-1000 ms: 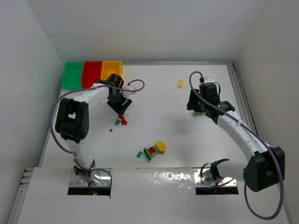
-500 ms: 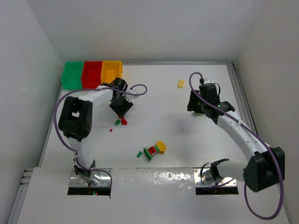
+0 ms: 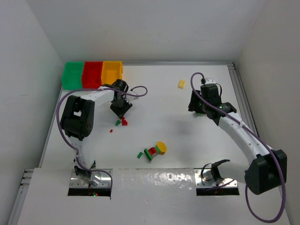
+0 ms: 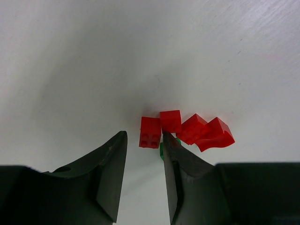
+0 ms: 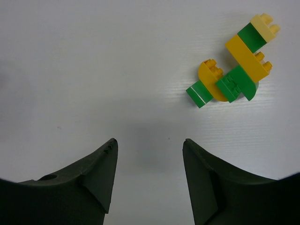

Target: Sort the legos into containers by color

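The left gripper (image 4: 143, 152) is held parted over small red plastic bricks (image 4: 187, 129); the right gripper (image 5: 149, 157) is spread near a yellow-and-green plastic brick cluster (image 5: 243, 54).

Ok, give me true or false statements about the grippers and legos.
1. The left gripper is open, red legos just beyond its fingertips. True.
2. The right gripper holds a brick. False: the right gripper is open and empty; the yellow-and-green clump lies on the table ahead.
3. Seen from above, green bin, red bin, yellow bin run left to right. True.
4. Every yellow lego is binned. False: a lone yellow lego lies on the table.
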Motion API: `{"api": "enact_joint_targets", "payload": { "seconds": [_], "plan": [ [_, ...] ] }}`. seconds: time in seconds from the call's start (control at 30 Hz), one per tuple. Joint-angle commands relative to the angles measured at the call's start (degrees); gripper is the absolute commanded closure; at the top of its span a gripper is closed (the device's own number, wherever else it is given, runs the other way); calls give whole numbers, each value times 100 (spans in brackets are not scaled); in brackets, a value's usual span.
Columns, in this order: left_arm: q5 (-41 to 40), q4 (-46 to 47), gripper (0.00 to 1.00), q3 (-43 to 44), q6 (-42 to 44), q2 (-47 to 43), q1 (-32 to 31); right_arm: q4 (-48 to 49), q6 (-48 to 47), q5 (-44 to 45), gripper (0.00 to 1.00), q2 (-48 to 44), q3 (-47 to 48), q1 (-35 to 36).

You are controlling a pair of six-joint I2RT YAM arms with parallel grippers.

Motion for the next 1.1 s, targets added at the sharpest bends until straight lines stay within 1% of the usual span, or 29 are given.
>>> {"api": "enact_joint_targets", "payload": {
  "seconds": [0.0, 0.13, 0.2, 0.23, 0.27, 0.3, 0.4, 0.5, 0.53, 0.6, 0.63, 0.67, 0.7, 0.77, 0.8, 0.83, 0.9, 0.93, 0.97, 1.0, 1.03, 1.07],
  "plan": [
    [37, 27, 66, 135, 15, 52, 21, 30, 36, 147, 42, -175, 15, 43],
    [10, 71, 71, 73, 51, 96, 21, 39, 27, 217, 42, -211, -20, 43],
    [37, 71, 78, 117, 24, 97, 21, 39, 19, 226, 43, -211, -29, 43],
    [72, 62, 85, 152, 16, 97, 21, 39, 27, 218, 44, -228, -29, 43],
    [89, 45, 98, 274, -72, 88, 21, 39, 1, 200, 47, -228, -38, 35],
    [116, -34, 100, 345, -99, 96, 29, 30, 1, 165, 51, -219, -55, 43],
    [134, -183, 100, 679, -230, 62, 38, -163, -78, -54, 55, -44, 49, 43],
    [81, -324, 100, 1065, -406, -8, 91, -339, -254, -484, 54, 167, 155, 43],
    [2, -368, 100, 1180, -502, -26, 100, -209, -341, -938, 54, 159, 156, 35],
    [-68, -491, 100, 1496, -591, -96, 143, 55, -403, -1519, 54, 97, 112, 43],
    [-130, -544, 100, 1610, -652, -123, 161, 413, -438, -2323, 53, 62, 112, 43],
    [-174, -596, 100, 1803, -687, -184, 161, 634, -456, -2766, 52, 18, 94, 43],
    [-279, -606, 100, 1961, -740, -219, 196, 1080, -291, -3580, 50, 27, 111, 43],
    [-428, -562, 100, 2128, -819, -342, 249, 1635, 104, -4131, 49, 96, 103, 43],
    [-481, -518, 100, 2217, -863, -369, 284, 2291, 324, -4307, 48, 132, 7, 43],
    [-673, -413, 100, 2435, -1003, -404, 328, 2567, 735, -4404, 47, 158, -55, 43],
    [-737, -351, 100, 2752, -1153, -343, 608, 2981, 941, -4213, 48, 272, -134, 43],
    [-737, -368, 100, 3276, -1241, -265, 740, 2957, 924, -4038, 48, 308, -126, 52],
    [-745, -421, 100, 3603, -1285, -20, 1046, 2878, 889, -3627, 48, 404, -47, 52],
    [-719, -447, 100, 3911, -1372, 148, 1205, 2669, 854, -3458, 48, 457, 6, 52],
    [-710, -421, 100, 4514, -1408, 489, 1538, 2597, 749, -3343, 48, 510, 50, 52],
    [-719, -412, 100, 4825, -1461, 666, 1680, 2518, 731, -3211, 48, 614, 128, 52]
  ]
}}
